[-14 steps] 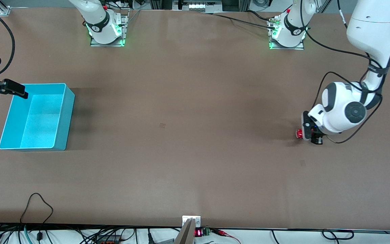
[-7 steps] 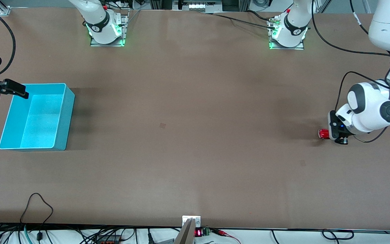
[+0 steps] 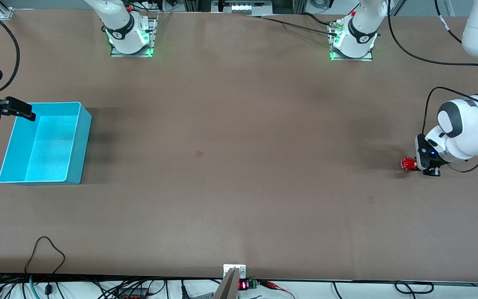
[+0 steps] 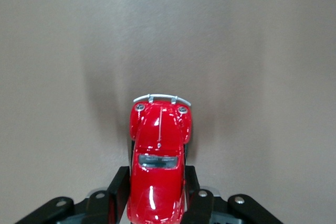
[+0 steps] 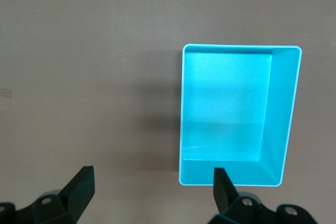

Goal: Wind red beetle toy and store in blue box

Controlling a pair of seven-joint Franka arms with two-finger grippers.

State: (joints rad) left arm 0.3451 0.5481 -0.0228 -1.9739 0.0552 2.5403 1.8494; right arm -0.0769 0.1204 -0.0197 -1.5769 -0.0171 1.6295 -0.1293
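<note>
The red beetle toy (image 3: 409, 163) is low on the table at the left arm's end, held by my left gripper (image 3: 418, 164). In the left wrist view the toy (image 4: 157, 166) sits between the black fingers (image 4: 118, 192), its silvery bumper pointing away from the wrist. The blue box (image 3: 44, 143) stands open-topped and empty at the right arm's end. My right gripper (image 3: 16, 109) is open and empty high up by the box's end wall farthest from the front camera. In the right wrist view the box (image 5: 236, 114) lies beyond the spread fingertips (image 5: 84, 182).
Both arm bases (image 3: 131, 35) stand along the table edge farthest from the front camera. Cables (image 3: 45, 249) lie at the near table edge. A small dark mark (image 3: 199, 153) shows on the brown table near the middle.
My left gripper has dragged the red beetle toy along the table toward the left arm's end, away from the blue box. The right gripper has not moved.
</note>
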